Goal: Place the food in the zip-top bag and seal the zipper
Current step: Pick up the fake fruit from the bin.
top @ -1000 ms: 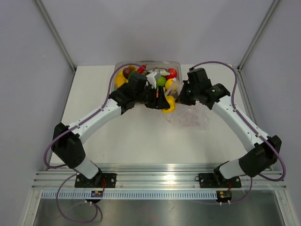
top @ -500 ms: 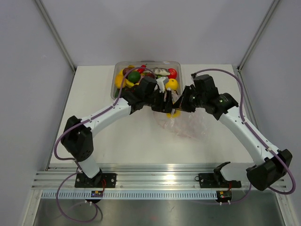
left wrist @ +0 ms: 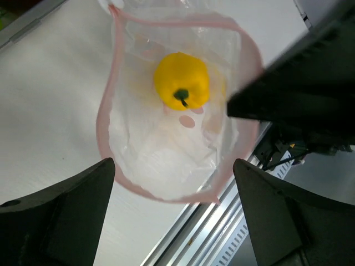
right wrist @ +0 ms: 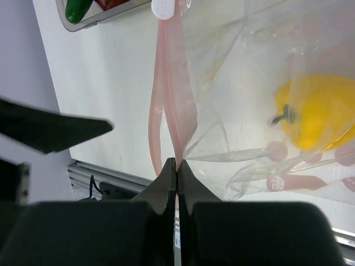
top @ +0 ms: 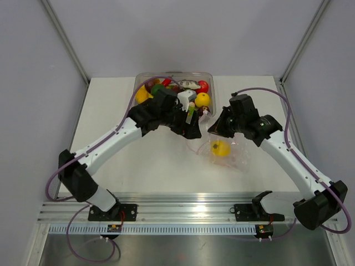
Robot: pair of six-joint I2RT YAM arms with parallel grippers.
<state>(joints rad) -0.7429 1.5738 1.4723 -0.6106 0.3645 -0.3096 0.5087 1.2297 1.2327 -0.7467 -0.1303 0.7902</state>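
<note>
Left gripper: fingers spread wide with nothing between them, hanging over the open mouth of the bag.
Right gripper: fingertips pressed together on the zipper, pinching the pink strip at one side of the mouth.
Zip-top bag: hanging crinkled above the table, between the two grippers and just in front of the tub.
Mouth: gaping (from the left wrist the pink strip reads as a wide loop), so the seal is not pressed shut.
Yellow pepper: inside the bag, resting on its lower wall, green stem turned up toward the left wrist camera.
Remaining food: yellow, red and green pieces heaped in the tub, apart from the bag.
Tub: clear and rigid, at the far middle of the table; the left arm's wrist overlaps its near edge in the top view.
</note>
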